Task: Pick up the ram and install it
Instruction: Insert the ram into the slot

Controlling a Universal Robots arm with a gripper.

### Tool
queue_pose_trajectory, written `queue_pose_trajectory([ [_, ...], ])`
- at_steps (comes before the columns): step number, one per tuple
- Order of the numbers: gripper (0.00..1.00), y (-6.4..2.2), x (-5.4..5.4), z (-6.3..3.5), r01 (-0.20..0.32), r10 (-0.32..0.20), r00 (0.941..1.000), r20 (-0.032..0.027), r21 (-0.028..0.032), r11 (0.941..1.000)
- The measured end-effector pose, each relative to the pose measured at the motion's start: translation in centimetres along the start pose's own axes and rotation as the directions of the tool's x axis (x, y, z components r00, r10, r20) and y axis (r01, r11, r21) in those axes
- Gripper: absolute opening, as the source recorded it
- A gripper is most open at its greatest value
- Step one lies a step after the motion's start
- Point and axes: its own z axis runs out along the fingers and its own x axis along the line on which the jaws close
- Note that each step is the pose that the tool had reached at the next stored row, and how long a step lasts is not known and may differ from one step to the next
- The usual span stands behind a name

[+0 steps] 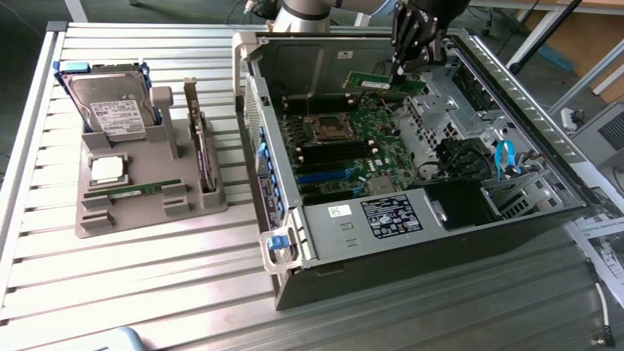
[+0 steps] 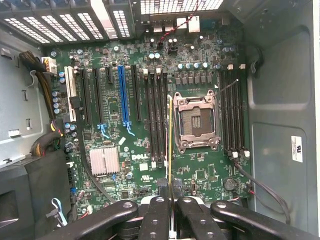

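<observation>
One ram (image 1: 373, 82), likely light, stiff yet fragile, hangs clamped in the hand (image 1: 402, 72) over the motherboard (image 1: 363, 142); best held by its edges.

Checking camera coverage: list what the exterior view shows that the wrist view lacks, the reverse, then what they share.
Exterior view: the grey tray beside the case, holding a hard drive, a processor chip, a bracketed card and a green stick.
Wrist view: the Dell lettering on the motherboard, a bright vent grille, the ram seen edge-on.
Both: the gripper shut on the ram above the open case, the empty processor socket, the memory slots.
</observation>
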Motion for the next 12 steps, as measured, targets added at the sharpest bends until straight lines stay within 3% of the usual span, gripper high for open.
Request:
queue_pose_trajectory([
  [12, 0.13, 0.03, 0.02, 0.35, 0.0, 0.0, 1.0, -0.0001, 0.0, 1.0],
])
